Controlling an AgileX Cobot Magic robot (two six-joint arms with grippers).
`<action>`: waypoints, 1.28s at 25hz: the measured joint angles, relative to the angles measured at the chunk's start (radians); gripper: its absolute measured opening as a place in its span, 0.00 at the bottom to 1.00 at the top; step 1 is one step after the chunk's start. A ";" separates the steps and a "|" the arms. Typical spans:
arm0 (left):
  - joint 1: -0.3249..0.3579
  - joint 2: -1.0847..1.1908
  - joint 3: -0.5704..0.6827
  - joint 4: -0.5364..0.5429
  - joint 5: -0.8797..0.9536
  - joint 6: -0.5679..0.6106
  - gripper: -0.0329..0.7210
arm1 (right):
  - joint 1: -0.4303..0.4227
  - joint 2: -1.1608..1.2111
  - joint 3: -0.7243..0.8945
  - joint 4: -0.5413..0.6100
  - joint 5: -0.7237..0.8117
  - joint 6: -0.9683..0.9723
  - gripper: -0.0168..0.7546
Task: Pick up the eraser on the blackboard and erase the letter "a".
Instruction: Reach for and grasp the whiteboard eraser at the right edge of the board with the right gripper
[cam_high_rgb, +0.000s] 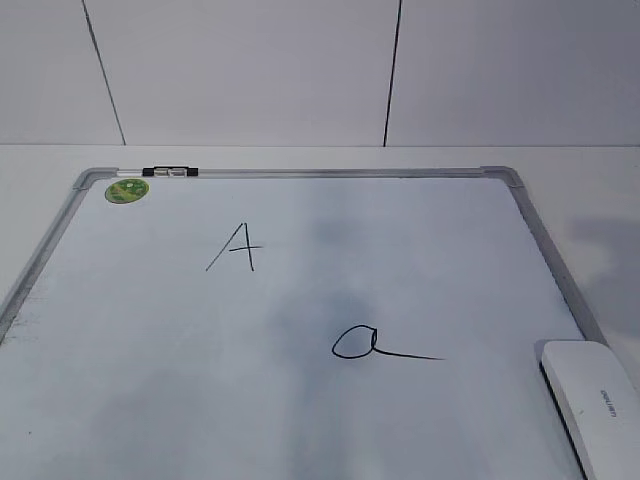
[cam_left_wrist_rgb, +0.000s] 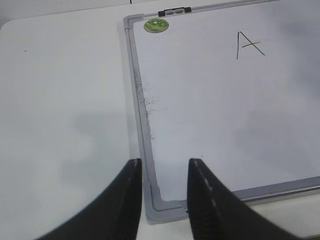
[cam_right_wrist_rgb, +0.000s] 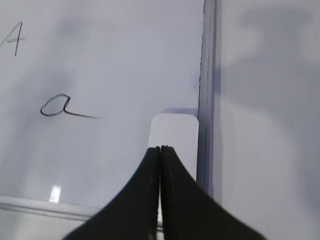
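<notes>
eraser (cam_high_rgb: 595, 405), white with grey lettering, lies untouched; left pincer (cam_left_wrist_rgb: 165, 167) parted, right pincer (cam_right_wrist_rgb: 160, 150) closed.

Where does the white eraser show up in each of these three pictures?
Exterior view: the eraser lies at the lower right, on the blackboard by its right frame.
Left wrist view: not in it.
Right wrist view: bottom centre, just beyond the shut right tool.
Shared landmark: the capital "A" shows in all three.

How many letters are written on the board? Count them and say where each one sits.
2. A capital "A" sits in the upper left part of the blackboard, below the green sticker. The letter "a" lies lower, near the middle, left of the eraser. None looks hidden.
</notes>
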 joint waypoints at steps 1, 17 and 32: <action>0.000 0.000 0.000 0.000 0.000 0.000 0.35 | 0.000 0.021 0.000 0.004 0.016 -0.002 0.05; 0.000 0.000 0.000 0.000 0.000 0.000 0.35 | 0.006 0.354 -0.055 0.084 0.202 -0.002 0.49; 0.000 0.000 0.000 0.000 0.000 0.000 0.35 | 0.006 0.456 -0.068 0.072 0.166 -0.002 0.86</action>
